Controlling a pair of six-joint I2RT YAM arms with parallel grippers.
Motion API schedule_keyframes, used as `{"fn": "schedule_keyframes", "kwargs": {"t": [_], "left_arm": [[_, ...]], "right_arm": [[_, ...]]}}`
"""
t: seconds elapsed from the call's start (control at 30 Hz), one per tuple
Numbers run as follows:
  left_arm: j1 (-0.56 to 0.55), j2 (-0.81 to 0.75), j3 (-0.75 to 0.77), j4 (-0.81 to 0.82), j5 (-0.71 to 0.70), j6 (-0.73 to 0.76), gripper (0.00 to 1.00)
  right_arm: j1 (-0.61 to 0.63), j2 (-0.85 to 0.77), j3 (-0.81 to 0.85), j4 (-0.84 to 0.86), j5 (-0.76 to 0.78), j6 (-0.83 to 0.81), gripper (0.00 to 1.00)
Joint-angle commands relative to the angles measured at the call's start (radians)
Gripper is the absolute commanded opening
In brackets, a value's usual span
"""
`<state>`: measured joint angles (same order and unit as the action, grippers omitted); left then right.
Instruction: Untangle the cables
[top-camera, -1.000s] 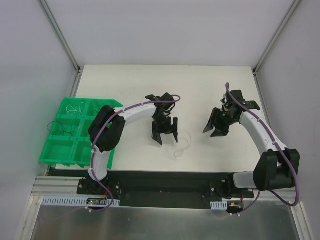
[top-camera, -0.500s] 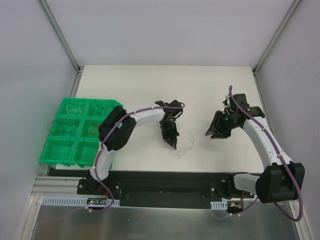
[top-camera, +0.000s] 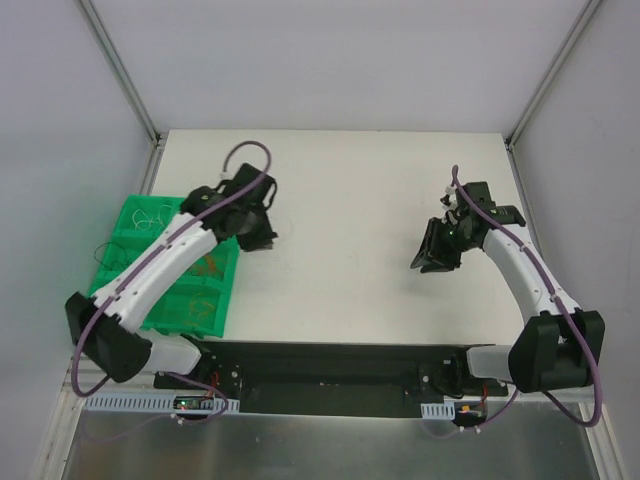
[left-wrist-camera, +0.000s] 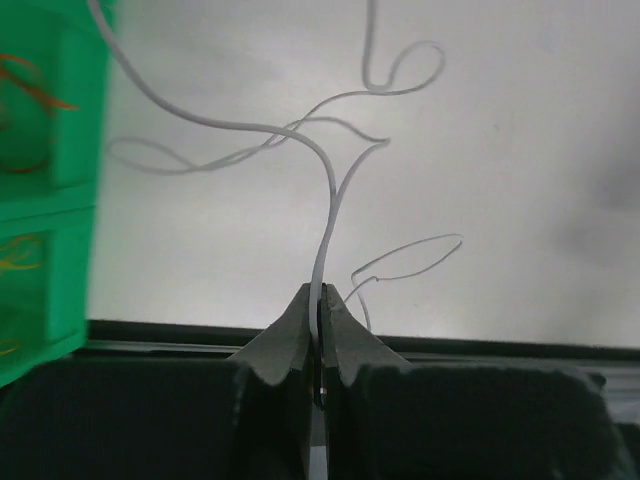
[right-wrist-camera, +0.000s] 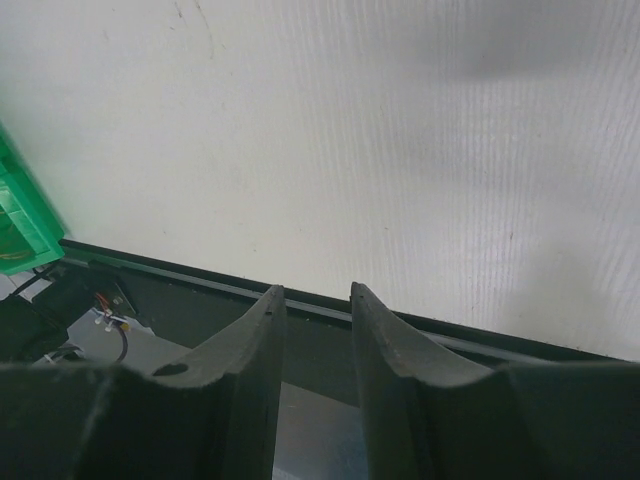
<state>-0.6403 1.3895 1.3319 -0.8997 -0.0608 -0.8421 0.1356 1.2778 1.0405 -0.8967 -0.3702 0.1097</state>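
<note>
Overhead, the white table (top-camera: 350, 180) fills the middle of the view, with a green compartment tray (top-camera: 135, 215) sitting at its left edge. The left arm (top-camera: 170, 255) stretches across that tray. The right arm (top-camera: 520, 260) curves over the table's right side, well apart from it.

The left gripper (top-camera: 258, 228) hangs just beside the tray's far right corner, above bare table. Its jaws are clenched tight on a thin white cable (left-wrist-camera: 330, 190). The strand rises from the pinched fingertips (left-wrist-camera: 300, 325), splits into loose curls and loops, and dangles over the table surface next to the tray wall. From above this cable is too fine to make out.

The right gripper (top-camera: 432, 255) points down at the table with a clear gap between its fingers (right-wrist-camera: 250, 350), and nothing is in them.

Inside the tray, orange strands (left-wrist-camera: 35, 90) lie in the compartments nearest the left gripper. Pale strands (top-camera: 150, 212) sit in a far cell, and black strands (top-camera: 112, 256) lie at the tray's left side.
</note>
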Motion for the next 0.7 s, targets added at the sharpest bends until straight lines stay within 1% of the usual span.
{"fn": "schedule_keyframes", "kwargs": {"t": [0.0, 0.03, 0.13, 0.27, 0.3, 0.37, 0.4, 0.47, 0.57, 0.67], "left_arm": [[0.128, -0.134, 0.078, -0.327, -0.281, 0.086, 0.0], [0.175, -0.17, 0.105, -0.372, -0.319, 0.11, 0.0], [0.336, -0.205, 0.17, -0.468, -0.381, 0.162, 0.0], [0.566, -0.222, 0.153, -0.547, -0.471, 0.192, 0.0], [0.608, -0.221, 0.142, -0.554, -0.496, 0.184, 0.0], [0.633, -0.219, 0.138, -0.585, -0.563, 0.12, 0.0], [0.69, -0.216, 0.13, -0.6, -0.573, 0.089, 0.0], [0.793, -0.205, 0.107, -0.601, -0.565, 0.057, 0.0], [0.882, -0.182, 0.063, -0.558, -0.591, 0.07, 0.0], [0.994, -0.153, 0.014, -0.522, -0.6, 0.074, 0.0]], "right_arm": [[-0.004, 0.057, 0.079, -0.008, -0.036, -0.038, 0.34], [-0.005, 0.069, 0.087, -0.005, -0.045, -0.033, 0.34], [-0.002, 0.098, 0.121, -0.005, -0.065, -0.021, 0.34], [0.007, 0.14, 0.167, -0.027, -0.075, -0.027, 0.33], [0.01, 0.146, 0.177, -0.034, -0.075, -0.027, 0.33], [0.015, 0.155, 0.188, -0.047, -0.076, -0.027, 0.33], [0.018, 0.158, 0.193, -0.051, -0.079, -0.027, 0.33], [0.03, 0.164, 0.204, -0.064, -0.084, -0.024, 0.33], [0.064, 0.172, 0.223, -0.093, -0.081, -0.024, 0.32], [0.088, 0.166, 0.227, -0.108, -0.069, -0.024, 0.32]]}}
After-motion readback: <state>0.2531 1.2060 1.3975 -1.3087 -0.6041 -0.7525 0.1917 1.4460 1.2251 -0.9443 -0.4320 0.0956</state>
